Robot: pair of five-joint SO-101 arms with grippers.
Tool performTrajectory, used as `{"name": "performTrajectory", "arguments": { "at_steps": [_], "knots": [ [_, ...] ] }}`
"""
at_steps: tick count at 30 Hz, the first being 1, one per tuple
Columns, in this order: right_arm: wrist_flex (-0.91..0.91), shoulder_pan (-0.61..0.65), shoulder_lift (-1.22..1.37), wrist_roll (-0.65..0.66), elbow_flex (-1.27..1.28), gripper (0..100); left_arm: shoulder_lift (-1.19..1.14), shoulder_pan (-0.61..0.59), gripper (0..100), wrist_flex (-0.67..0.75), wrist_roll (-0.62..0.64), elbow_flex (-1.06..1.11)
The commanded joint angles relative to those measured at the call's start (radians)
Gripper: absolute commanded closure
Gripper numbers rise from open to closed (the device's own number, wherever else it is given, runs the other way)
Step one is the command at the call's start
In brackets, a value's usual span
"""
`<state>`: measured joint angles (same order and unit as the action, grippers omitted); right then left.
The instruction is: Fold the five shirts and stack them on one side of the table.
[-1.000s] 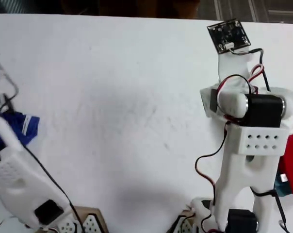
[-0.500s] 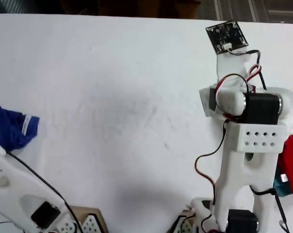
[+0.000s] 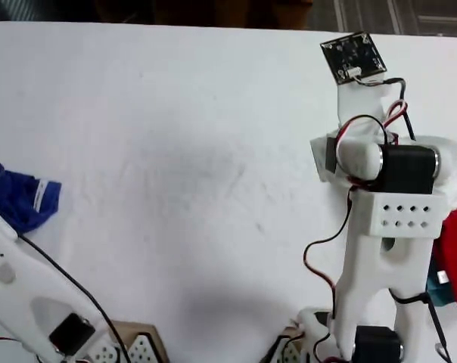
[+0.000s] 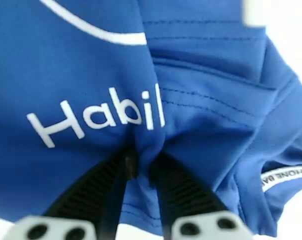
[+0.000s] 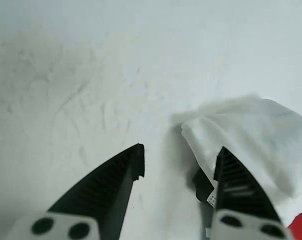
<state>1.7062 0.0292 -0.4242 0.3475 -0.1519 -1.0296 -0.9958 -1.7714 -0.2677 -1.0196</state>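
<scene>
Surface: white surface [image 3: 175, 136], extending from the near edge to the far edge of the high view.
Blue shirt: the blue shirt [image 3: 20, 200] lies crumpled at the left edge of the surface, about midway between near and far. It carries white lettering and a white label at one hem, as seen on the cloth [image 4: 91, 65] in the left wrist view.
Left arm: the left arm [image 3: 24, 295] rises from the near-left corner and points toward the blue shirt.
Left tool: the left tool [image 4: 143, 162] is pressed together, pinching a raised fold of the blue shirt between its two black fingers.
White shirt: the white shirt [image 3: 454, 170] lies on the right side of the surface, partly covered by the right arm [image 3: 387, 249]. Its folded edge [image 5: 251, 135] rests flat on the surface.
Red shirt: the red shirt [image 3: 455, 249] lies at the right edge, touching the near side of the white shirt.
Right tool: the right tool [image 5: 181, 155] is spread wide. One finger hangs over bare surface and the other over the edge of the white shirt. Nothing is held between them.
</scene>
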Motion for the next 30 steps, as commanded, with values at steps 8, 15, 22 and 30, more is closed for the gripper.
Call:
{"name": "performTrajectory", "arguments": {
  "at_steps": [8, 15, 22, 30],
  "knots": [
    [-0.013, 0.001, -0.033, -0.002, -0.005, 76.8, 0.278, 0.117, 97, -0.017, 0.114, -0.021],
    [-0.010, 0.001, -0.036, -0.002, -0.005, 76.8, 0.577, 0.371, 97, -0.018, 0.121, -0.019],
    [-0.008, -0.001, -0.036, -0.002, -0.005, 76.8, 0.905, 0.724, 97, -0.017, 0.144, 0.162],
    [-0.008, -0.001, -0.036, -0.002, -0.005, 76.8, 1.172, 0.937, 97, 0.063, 0.146, 0.578]
  ]
}}
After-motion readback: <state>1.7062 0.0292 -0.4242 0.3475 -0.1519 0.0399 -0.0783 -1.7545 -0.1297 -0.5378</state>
